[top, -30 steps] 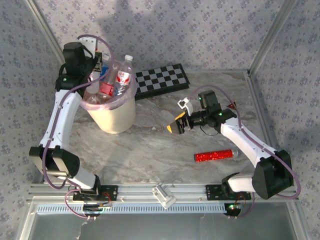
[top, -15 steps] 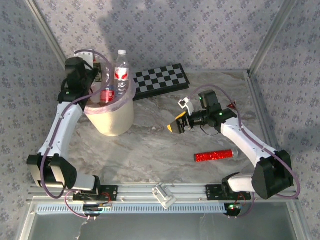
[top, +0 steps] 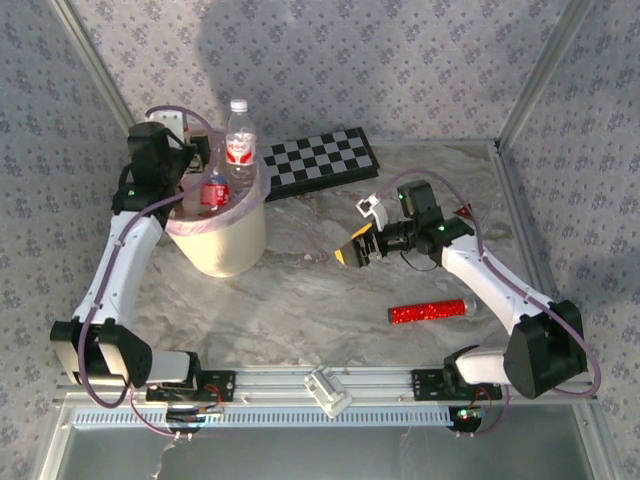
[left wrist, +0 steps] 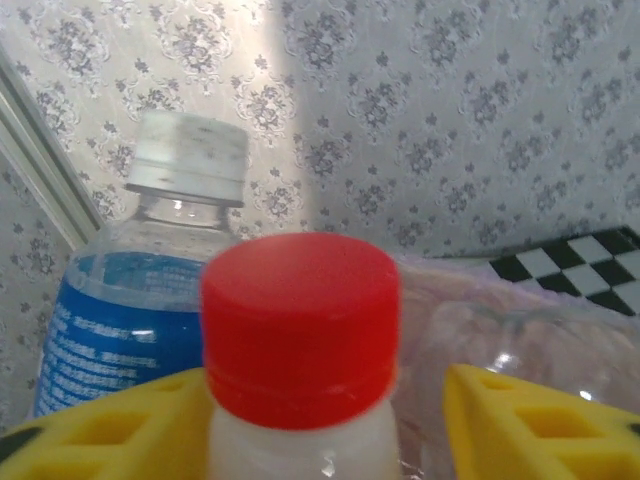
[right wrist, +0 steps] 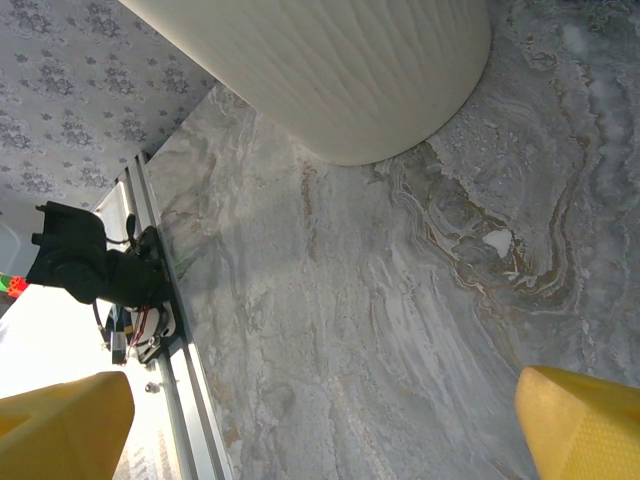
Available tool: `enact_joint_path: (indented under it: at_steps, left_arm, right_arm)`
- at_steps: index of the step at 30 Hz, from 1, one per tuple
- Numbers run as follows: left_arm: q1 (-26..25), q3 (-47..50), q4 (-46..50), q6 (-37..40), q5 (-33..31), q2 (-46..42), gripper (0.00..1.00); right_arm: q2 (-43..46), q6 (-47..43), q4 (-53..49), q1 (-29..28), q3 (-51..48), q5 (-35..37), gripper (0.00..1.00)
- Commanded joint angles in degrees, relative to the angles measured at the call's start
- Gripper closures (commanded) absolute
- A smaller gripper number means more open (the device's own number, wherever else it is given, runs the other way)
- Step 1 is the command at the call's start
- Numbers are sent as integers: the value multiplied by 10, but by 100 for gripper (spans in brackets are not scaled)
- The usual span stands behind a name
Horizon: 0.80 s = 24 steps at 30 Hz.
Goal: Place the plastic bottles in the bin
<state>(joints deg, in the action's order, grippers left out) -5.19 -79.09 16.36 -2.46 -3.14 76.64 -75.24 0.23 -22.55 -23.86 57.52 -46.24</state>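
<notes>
The plastic bottles stand crowded in the bin at the far left of the bench, one white-capped one rising high above the rim. The left hand is over the bin, half wide around a red-capped bottle. The finger on the right of the wrist view is clear of the bottle; whether the other one touches it I cannot tell. For a clean drop I would open fully and then lift straight up, so that nothing catches the cap or the blue-label bottle just behind. The right hand hangs wide and empty over the middle of the bench. The red glittery tube at the near right is no bottle and should stay.
</notes>
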Motion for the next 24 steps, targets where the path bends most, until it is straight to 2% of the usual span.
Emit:
enact_joint_path:
  at_steps: [1, 9, 13, 15, 18, 24]
  left_arm:
    - [5, -45, 73, -1, 35, 5, 31]
    - [5, -117, 104, -7, 54, -11, 21]
    - [6, -129, 110, -9, 22, -18, 21]
    - [5, -127, 108, -8, 2, -18, 32]
    - [6, -122, 102, -8, 13, -5, 50]
    - [5, -100, 88, -14, 16, 26, 67]
  right_arm:
    - [4, 4, -15, 0, 1, 9, 0]
    - [-2, 40, 1, -4, 24, 29, 0]
    - [-18, 81, 14, -23, 76, 66, 0]
    - [-27, 96, 15, -37, 103, 98, 0]
    - [-37, 125, 35, -57, 146, 139, 0]
    - [-58, 148, 59, -88, 190, 203, 5]
